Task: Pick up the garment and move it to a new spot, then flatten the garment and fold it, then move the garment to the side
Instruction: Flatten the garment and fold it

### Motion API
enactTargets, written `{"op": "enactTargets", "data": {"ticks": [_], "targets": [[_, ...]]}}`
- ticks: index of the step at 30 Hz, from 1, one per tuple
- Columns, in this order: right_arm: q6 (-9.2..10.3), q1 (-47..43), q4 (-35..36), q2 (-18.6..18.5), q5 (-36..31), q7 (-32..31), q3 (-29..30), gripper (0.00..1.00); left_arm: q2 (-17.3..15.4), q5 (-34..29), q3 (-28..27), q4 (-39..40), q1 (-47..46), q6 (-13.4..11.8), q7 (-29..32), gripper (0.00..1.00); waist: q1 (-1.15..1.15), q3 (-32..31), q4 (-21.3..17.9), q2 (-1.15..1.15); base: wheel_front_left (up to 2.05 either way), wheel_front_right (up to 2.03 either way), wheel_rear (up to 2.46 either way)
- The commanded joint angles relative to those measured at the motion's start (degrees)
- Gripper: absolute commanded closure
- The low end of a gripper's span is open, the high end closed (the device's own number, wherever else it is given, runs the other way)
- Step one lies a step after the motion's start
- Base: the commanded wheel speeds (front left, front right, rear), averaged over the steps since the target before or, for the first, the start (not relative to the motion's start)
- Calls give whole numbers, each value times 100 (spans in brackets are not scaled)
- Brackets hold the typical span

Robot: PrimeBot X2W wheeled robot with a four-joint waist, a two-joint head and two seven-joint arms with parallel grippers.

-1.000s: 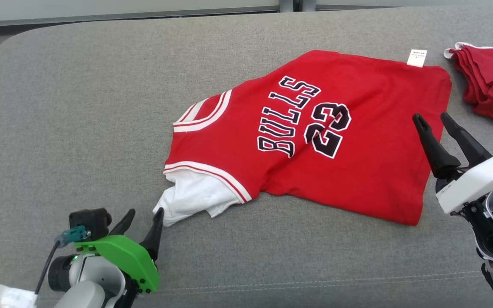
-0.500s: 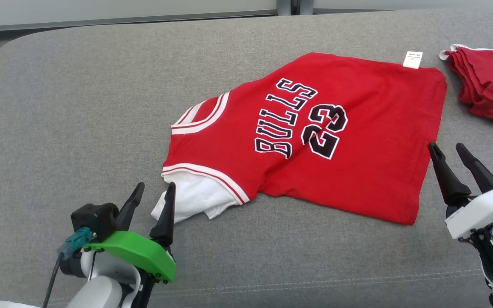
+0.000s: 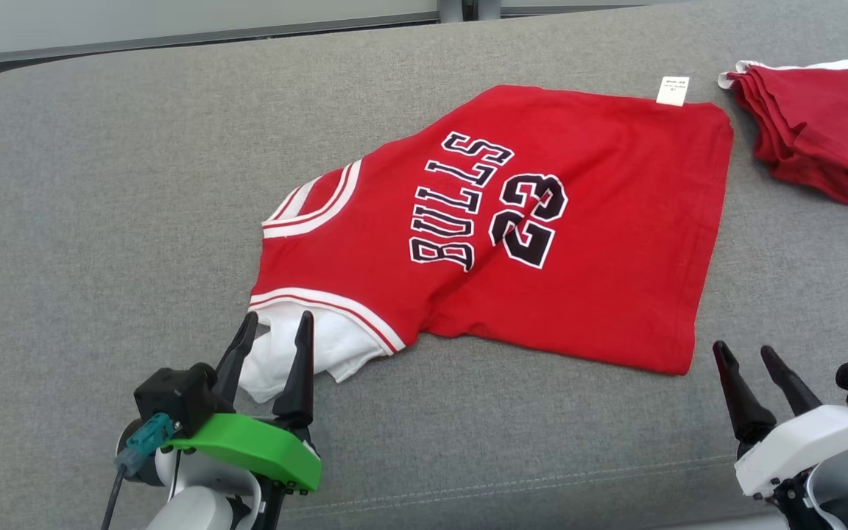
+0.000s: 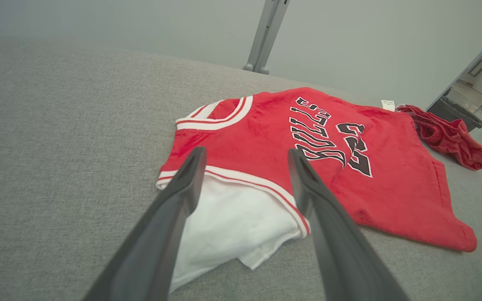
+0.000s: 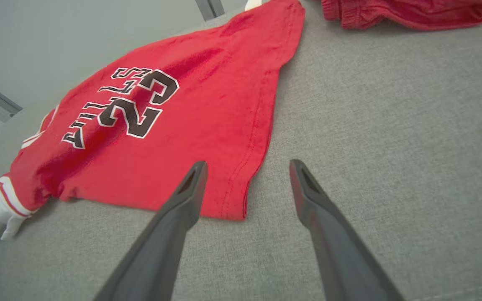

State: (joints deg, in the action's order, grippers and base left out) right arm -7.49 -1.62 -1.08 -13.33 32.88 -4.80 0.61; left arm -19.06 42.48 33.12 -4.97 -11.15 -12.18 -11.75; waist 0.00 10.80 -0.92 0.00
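I see the grey bench (image 3: 100,184) carrying the garment (image 3: 601,243), which is spread across its middle with the lettering up. A folded darker-red cloth (image 3: 814,125) lies apart at the far right. My left claw (image 3: 277,318) gapes above the white sleeve (image 3: 299,353). My right claw (image 3: 742,349), fingers also spread and empty, sits just beside the garment's near-right corner.

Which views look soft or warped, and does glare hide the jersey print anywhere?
Head view: even, soft light, no glare; print on the jersey crisp. Left wrist view: wide-angle stretch, left pincer looms large and slightly soft. Right wrist view: same stretch, right pincer soft near the bottom edge, print legible.
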Motion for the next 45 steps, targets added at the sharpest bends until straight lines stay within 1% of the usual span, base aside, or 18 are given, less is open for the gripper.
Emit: {"op": "enactTargets", "data": {"ticks": [1, 7, 10, 11, 16, 23, 24, 25, 26, 27, 28, 31, 37, 45], "targets": [[0, -45, -200, 59, -84, -15, -10, 0, -23, -53, -12, 3, 38, -22, -35, 0, 0, 24, 9, 0, 0, 0, 0], [0, 190, -891, 106, -88, 59, -142, 0, 13, -80, 57, 5, -64, -3, -3, 0, 0, 87, 180, 0, 0, 0, 0], [0, 267, -1094, 88, -62, 133, -178, 0, 26, -72, 71, -9, -78, 9, -8, 0, 0, 104, 244, 0, 0, 0, 0], [0, 352, -1260, 47, -46, 201, -223, 0, 40, -77, 89, -4, -83, 4, -8, 0, 0, 117, 313, 0, 0, 0, 0], [0, 514, -1455, -8, -1, 291, -270, 0, 35, -54, 70, -23, -92, 12, -38, 0, 0, 130, 396, 0, 0, 0, 0], [0, 741, -1886, -54, 179, 140, -509, 0, 55, -46, 80, -44, -146, 29, -60, 0, 0, 142, 487, 0, 0, 0, 0], [0, 802, -1991, -53, 235, 195, -570, 10, 54, -39, 74, -39, -157, 28, -57, 0, 0, 145, 498, 0, 0, 0, 0], [0, 823, -2035, -66, 254, 226, -598, 55, 48, -35, 68, -41, -155, 31, -64, 0, 0, 147, 499, 0, 0, 0, 0], [0, 847, -2074, -79, 281, 257, -628, 71, 40, -32, 64, -47, -154, 36, -71, 0, 0, 147, 499, 0, 0, 0, 0], [0, 865, -2096, -96, 303, 283, -657, 95, 35, -28, 56, -54, -152, 34, -75, 0, 0, 146, 495, 0, 0, 0, 0], [0, 868, -2103, -113, 325, 308, -686, 100, 32, -26, 51, -58, -149, 27, -84, 0, 0, 144, 488, 0, 0, 0, 0], [0, 808, -2097, -247, 399, 351, -670, 100, 20, -20, 33, -53, -124, 8, -100, 0, 0, 135, 445, 0, 0, 0, 0], [1, 735, -2052, -499, 408, 373, -433, 100, 19, -2, 45, -39, -112, 11, -108, 0, 0, 137, 304, 0, 0, 0, 0], [1, 906, -2173, -644, 377, 342, -193, 100, 43, 17, 93, -109, -158, 47, -83, 0, 0, 146, 184, 0, 0, 0, 0]]}}
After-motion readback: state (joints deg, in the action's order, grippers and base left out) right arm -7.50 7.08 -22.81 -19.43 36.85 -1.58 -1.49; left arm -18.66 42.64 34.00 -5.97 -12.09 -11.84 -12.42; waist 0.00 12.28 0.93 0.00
